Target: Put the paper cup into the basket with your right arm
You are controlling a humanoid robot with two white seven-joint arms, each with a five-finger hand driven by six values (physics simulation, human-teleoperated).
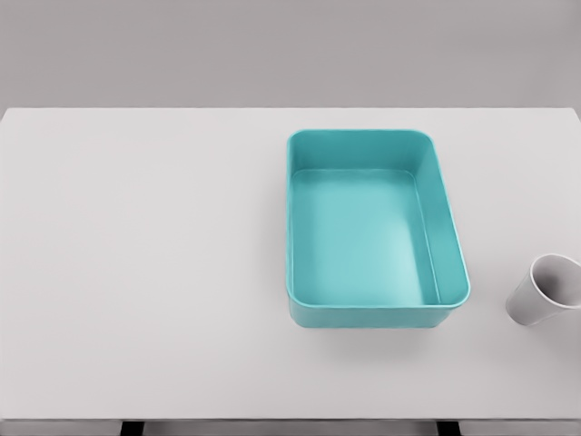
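Note:
A white paper cup (pixel 546 291) stands upright on the table at the right edge of the head view, its open mouth facing up and partly cut off by the picture's border. A teal rectangular basket (pixel 454 254) sits just left of it, right of the table's middle, with nothing inside. A narrow strip of table separates the cup from the basket's right wall. Neither arm nor hand shows anywhere in the picture.
The white table (pixel 145 272) spans the whole view, with its far edge near the top and its front edge along the bottom. Beyond it is a plain grey backdrop.

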